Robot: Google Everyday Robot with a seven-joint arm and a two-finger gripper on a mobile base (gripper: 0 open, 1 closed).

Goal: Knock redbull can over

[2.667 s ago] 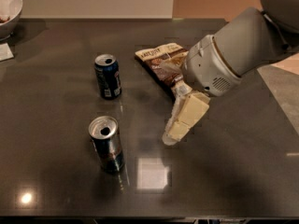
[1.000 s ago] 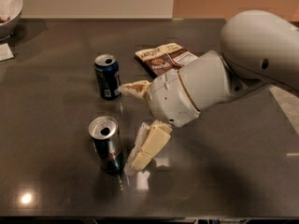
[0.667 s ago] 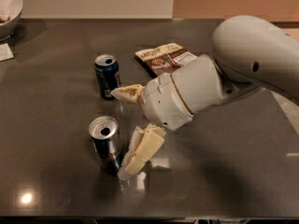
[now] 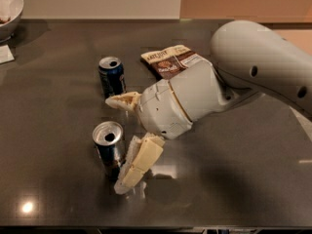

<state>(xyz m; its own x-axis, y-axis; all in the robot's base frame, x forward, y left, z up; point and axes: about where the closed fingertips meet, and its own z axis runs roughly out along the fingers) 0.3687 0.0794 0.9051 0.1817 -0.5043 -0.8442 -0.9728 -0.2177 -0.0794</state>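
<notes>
A: Where do the cans stand?
B: Left of the table's [image 4: 234, 179] middle; the redbull can [image 4: 108, 149] nearer the front edge, the other can [image 4: 111, 76] behind it.
A: And the gripper [image 4: 116, 143]?
B: By the redbull can, its arm [image 4: 258, 67] lying in from the right edge; fingers [image 4: 141, 160] spread, one between the cans, one just right of the redbull can.
A: Anything else?
B: A snack bag [image 4: 168, 61] behind the arm; a bowl [image 4: 10, 9] at the back left corner.

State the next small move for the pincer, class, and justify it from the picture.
Probably a closing of the open pincer on the redbull can. The redbull can stands upright on the table, and the pincer's lower finger lies right beside its right side, low down; the other blue can stands apart behind.
</notes>
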